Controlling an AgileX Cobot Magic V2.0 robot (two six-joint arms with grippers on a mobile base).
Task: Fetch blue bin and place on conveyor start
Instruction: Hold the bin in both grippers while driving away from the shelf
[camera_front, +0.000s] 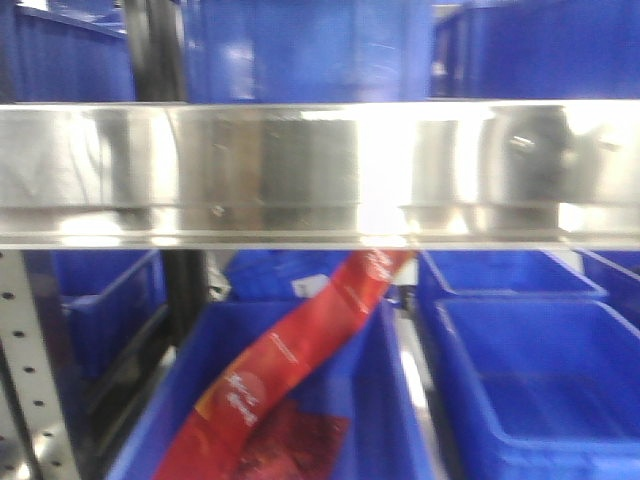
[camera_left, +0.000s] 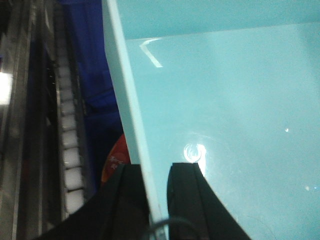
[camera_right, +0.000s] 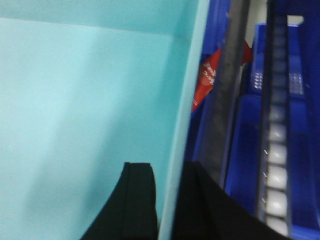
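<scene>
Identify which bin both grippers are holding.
The pale turquoise bin, its side walls pinched by the left gripper and the right gripper; the dark blue bins are ungripped.

A shiny steel shelf rail (camera_front: 300, 170) crosses the middle of the front view. Below it, dark blue bins (camera_front: 530, 390) stand on the lower level. The upper bins (camera_front: 300, 50) stand above it, along the top edge.

A shiny stainless-steel shelf rail (camera_front: 320, 170) is seen stretched right across the front view, with bright glare thrown over its middle. Dark blue bins (camera_front: 540, 390) are lined up below it, and more are glimpsed above. A red printed packet (camera_front: 290, 370) is laid slanting in one. A perforated metal upright (camera_front: 25, 390) is caught at the left edge, and a white roller track (camera_left: 70, 155) is picked out alongside.
</scene>
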